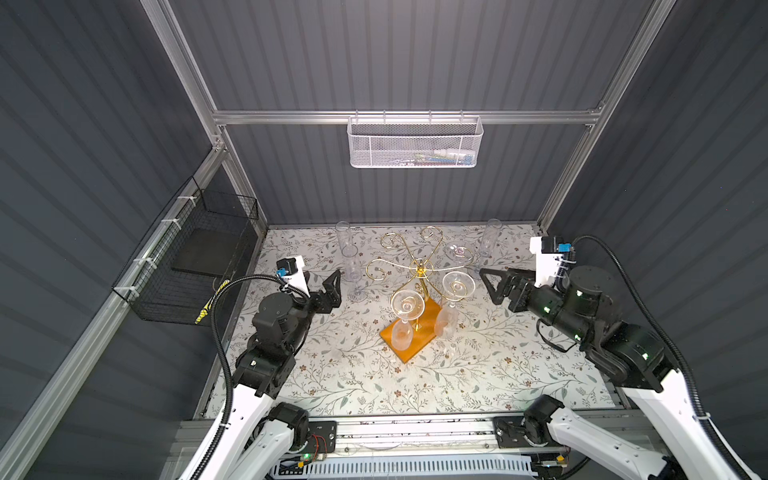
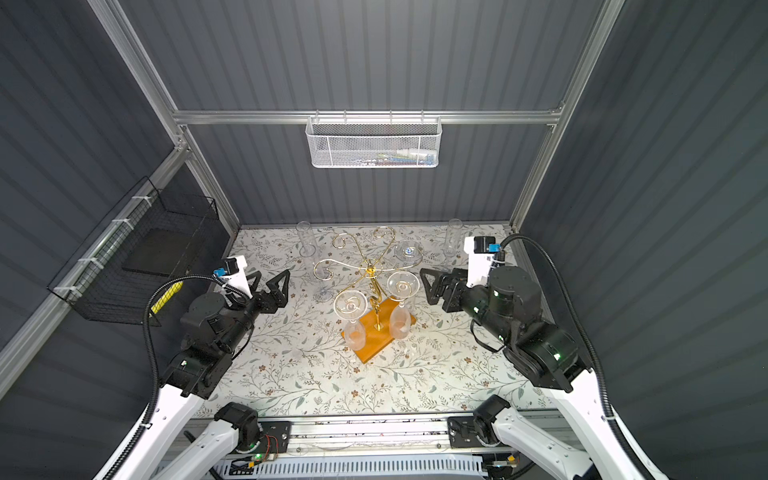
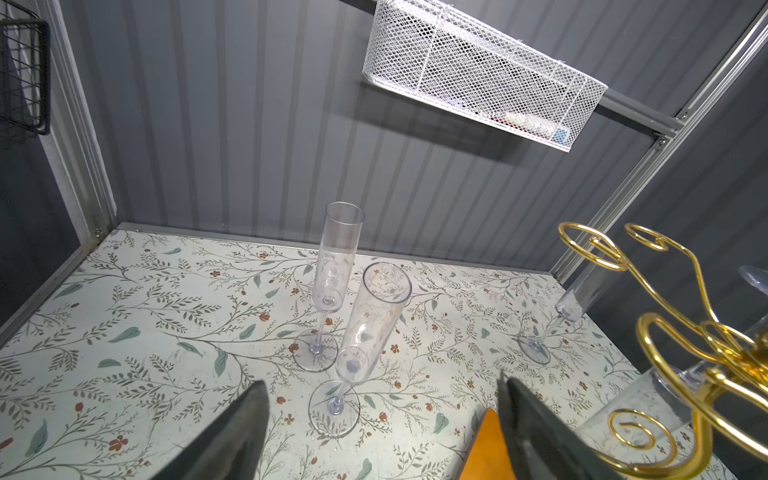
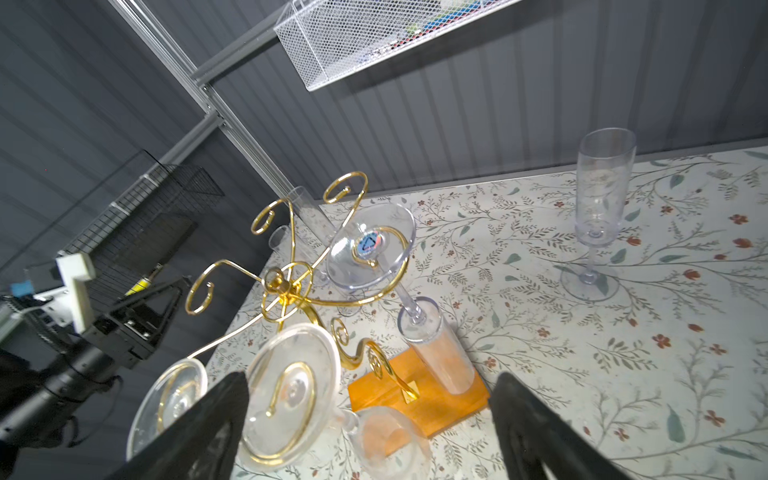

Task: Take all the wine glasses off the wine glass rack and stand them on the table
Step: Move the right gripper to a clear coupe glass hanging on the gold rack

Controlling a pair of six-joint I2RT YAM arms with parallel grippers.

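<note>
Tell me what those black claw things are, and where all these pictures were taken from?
They belong to two robot arms. Each arm ends in a gripper, a pincer for picking things up: the left gripper and the right gripper. Both are open and hold nothing. Two pictures look down from above. Two come from cameras on the wrists, so the black fingers look huge. On the flowery table stands a gold rack. Three hanging glasses dangle from it upside down. Three tall glasses stand nearby.
</note>
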